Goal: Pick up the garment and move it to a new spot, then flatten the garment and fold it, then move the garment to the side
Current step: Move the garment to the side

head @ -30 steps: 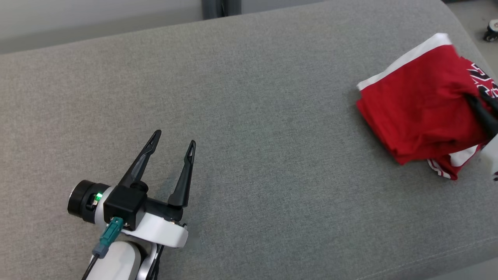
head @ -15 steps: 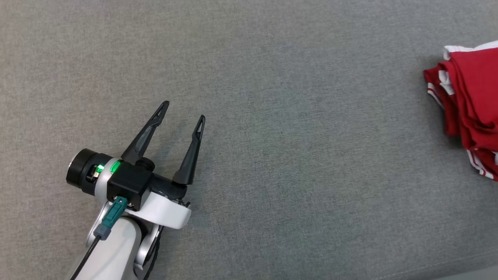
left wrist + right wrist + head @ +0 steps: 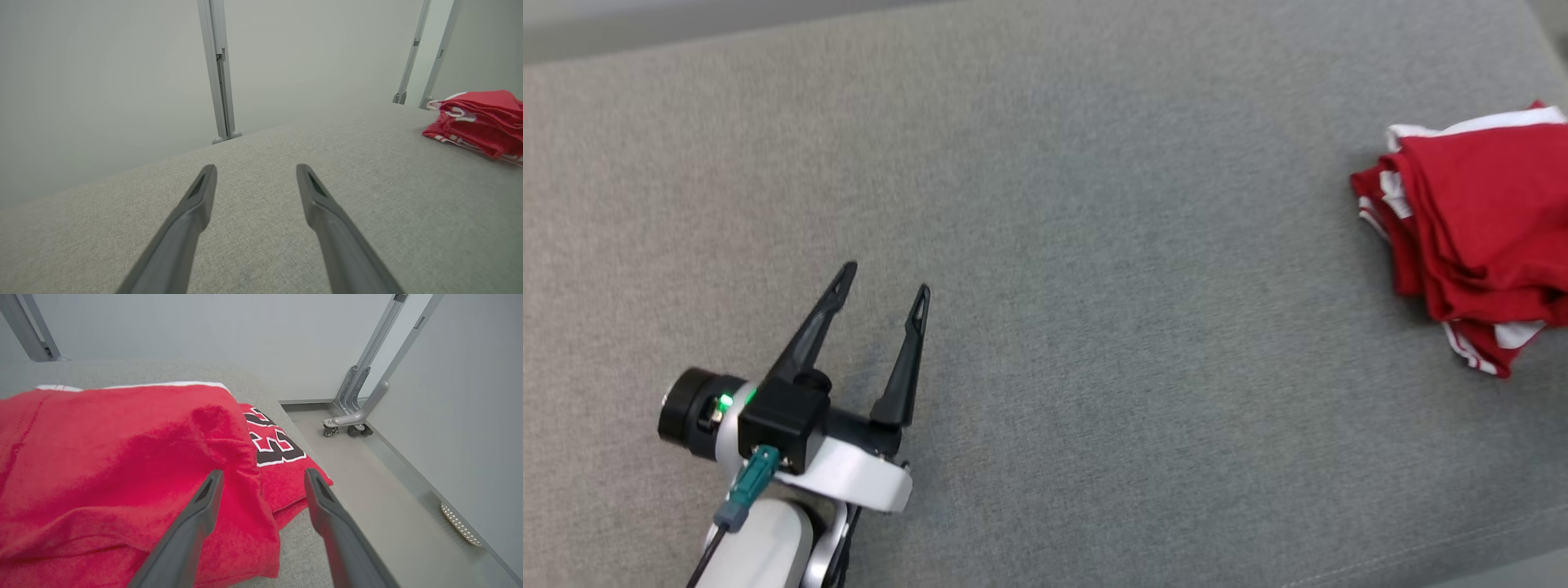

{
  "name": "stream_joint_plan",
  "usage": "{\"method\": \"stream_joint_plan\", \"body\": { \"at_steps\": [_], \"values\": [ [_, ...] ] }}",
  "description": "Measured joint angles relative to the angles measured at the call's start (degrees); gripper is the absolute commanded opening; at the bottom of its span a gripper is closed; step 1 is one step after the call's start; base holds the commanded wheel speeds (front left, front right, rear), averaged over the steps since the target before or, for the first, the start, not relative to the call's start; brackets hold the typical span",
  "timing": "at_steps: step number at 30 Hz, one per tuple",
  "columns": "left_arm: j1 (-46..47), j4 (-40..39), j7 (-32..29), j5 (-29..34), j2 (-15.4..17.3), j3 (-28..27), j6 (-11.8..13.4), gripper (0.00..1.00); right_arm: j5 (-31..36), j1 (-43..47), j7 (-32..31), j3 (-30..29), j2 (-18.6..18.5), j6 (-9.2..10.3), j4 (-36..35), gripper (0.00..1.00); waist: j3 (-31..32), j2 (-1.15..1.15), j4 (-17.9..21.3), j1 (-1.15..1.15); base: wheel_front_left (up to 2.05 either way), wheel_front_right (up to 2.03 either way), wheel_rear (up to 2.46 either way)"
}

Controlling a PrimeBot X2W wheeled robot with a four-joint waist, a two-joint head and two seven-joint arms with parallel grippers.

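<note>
Two grippers stand with their fingers spread and nothing between them. At the near left of the head view, the left gripper (image 3: pixel 886 278) hovers low over the grey fabric-covered surface (image 3: pixel 1094 245), its dark fingers pointing toward the far side with bare cloth showing in the gap; a green light glows on its wrist. Its own camera shows the same wide-apart fingers (image 3: pixel 256 167) above plain grey fabric. To the right, well apart from that gripper, the red garment (image 3: pixel 1478 212) lies folded in a layered stack with white trim showing at its left and near edges, and the head view's right border cuts it off. The right gripper (image 3: pixel 264 473) hangs open just above the garment's right end, where black numerals outlined in white show on a lower layer, close to the surface's right edge. Farther off in that view, a grey floor (image 3: pixel 367 490) runs beside the surface to wheeled metal legs (image 3: pixel 347 424) against a pale wall. From the left wrist, an upright metal post (image 3: pixel 220 81) rises behind the far edge.
</note>
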State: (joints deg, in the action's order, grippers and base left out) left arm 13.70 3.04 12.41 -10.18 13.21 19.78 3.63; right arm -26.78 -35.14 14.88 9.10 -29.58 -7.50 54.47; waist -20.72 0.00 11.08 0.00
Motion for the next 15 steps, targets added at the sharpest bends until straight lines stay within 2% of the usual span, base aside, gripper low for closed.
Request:
{"method": "stream_joint_plan", "body": {
  "at_steps": [3, 8, 11, 15],
  "values": [
    [-2.11, 0.49, 0.3, -0.89, -0.31, -0.44, 0.63, 1.0, 1.91, 2.91, 0.1, -4.64, 2.08, 0.0, -5.55, 1.0, 2.61, 0.0, 0.64, 0.0, 0.0, 0.0, 0.0],
    [-5.58, 0.8, 0.7, -2.36, -0.7, -1.53, 2.02, 1.0, 6.9, 10.31, 0.1, -10.76, 7.79, 0.0, -16.51, 1.0, 6.89, 0.0, 1.24, 0.0, 0.0, 0.0, 0.0],
    [-7.64, 0.88, 0.81, -3.58, -0.82, -2.36, 2.81, 1.0, 10.04, 14.62, 0.11, -12.59, 11.93, 0.0, -23.32, 1.0, 9.13, 0.0, 1.01, 0.0, 0.0, 0.0, 0.0],
    [-10.06, 0.97, 1.14, -4.61, -1.03, -3.42, 3.9, 1.0, 13.65, 19.71, -0.02, -12.26, 16.79, 0.01, -31.31, 1.0, 11.28, 0.0, -0.67, 0.0, 0.0, 0.0, 0.0]
  ]
}}
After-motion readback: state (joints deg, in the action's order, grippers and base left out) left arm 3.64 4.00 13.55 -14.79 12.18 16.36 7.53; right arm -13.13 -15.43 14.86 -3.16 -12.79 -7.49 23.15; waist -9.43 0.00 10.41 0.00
